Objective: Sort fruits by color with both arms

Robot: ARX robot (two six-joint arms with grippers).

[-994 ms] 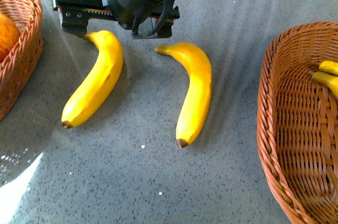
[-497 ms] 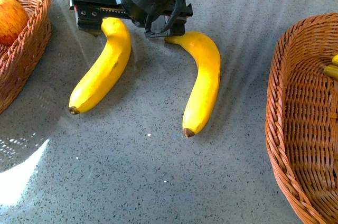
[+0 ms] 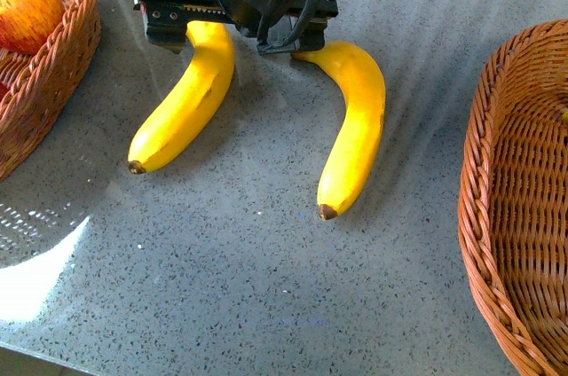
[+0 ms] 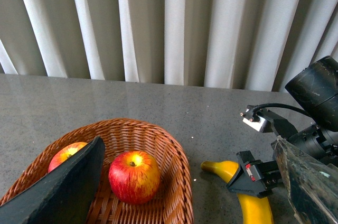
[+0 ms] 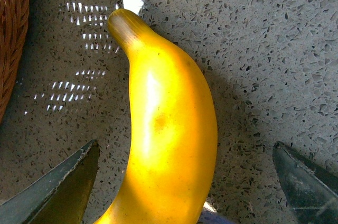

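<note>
Two yellow bananas lie on the grey table, a left banana (image 3: pixel 182 101) and a right banana (image 3: pixel 359 128). My right gripper (image 3: pixel 226 35) hangs open over the left banana's far end; in the right wrist view that banana (image 5: pixel 169 145) lies between the spread fingers of the gripper (image 5: pixel 185 150), touching neither. My left gripper (image 4: pixel 185 197) is open and empty above the left basket (image 4: pixel 174 150), which holds two red apples (image 4: pixel 133 176) (image 4: pixel 66 154). The left wrist view also shows the right gripper (image 4: pixel 264 171) on the banana (image 4: pixel 227 170). One apple (image 3: pixel 27 8) shows in the front view.
A wicker basket (image 3: pixel 62 57) stands at the left and a second wicker basket (image 3: pixel 497 172) at the right edge. The first basket's rim (image 5: pixel 10 34) is close to the banana's tip. White curtains (image 4: pixel 169 23) hang behind the table.
In the front view the whole scene has slid up and to the right. The right gripper has settled over the left banana's far end. More of the apple basket shows.
</note>
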